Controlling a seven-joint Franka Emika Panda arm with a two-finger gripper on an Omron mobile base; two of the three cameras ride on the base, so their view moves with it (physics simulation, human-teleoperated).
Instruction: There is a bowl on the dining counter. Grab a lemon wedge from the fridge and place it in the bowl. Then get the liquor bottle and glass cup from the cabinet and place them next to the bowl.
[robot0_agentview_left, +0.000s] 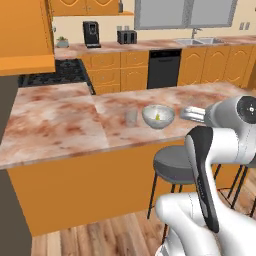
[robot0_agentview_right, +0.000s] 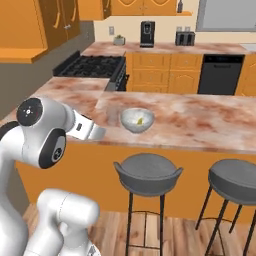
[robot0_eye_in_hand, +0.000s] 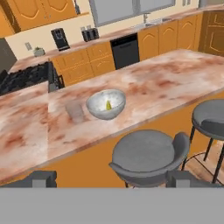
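A grey bowl (robot0_agentview_left: 158, 116) (robot0_agentview_right: 137, 120) (robot0_eye_in_hand: 106, 104) sits near the front edge of the marble dining counter (robot0_agentview_left: 60, 125) (robot0_eye_in_hand: 166, 83). A yellow lemon wedge (robot0_eye_in_hand: 108, 105) (robot0_agentview_left: 158, 117) (robot0_agentview_right: 140, 120) lies inside it. A clear glass cup (robot0_agentview_left: 131, 117) (robot0_eye_in_hand: 75, 112) stands upright just left of the bowl, a small gap apart. My gripper (robot0_eye_in_hand: 113, 178) is open and holds nothing; its dark fingertips (robot0_eye_in_hand: 41, 178) stand wide apart. It hovers back from the counter's front edge, above the stools and aimed at the bowl. The liquor bottle seems to be the small dark one on the high shelf above the far cabinets.
Two grey bar stools (robot0_eye_in_hand: 148, 155) (robot0_eye_in_hand: 212, 120) stand under the counter's front edge. Across the aisle are orange cabinets, a black dishwasher (robot0_agentview_left: 164, 68), a stove (robot0_agentview_right: 90, 66), a coffee machine (robot0_agentview_left: 91, 34), a toaster (robot0_agentview_left: 127, 36) and a sink (robot0_agentview_left: 199, 41).
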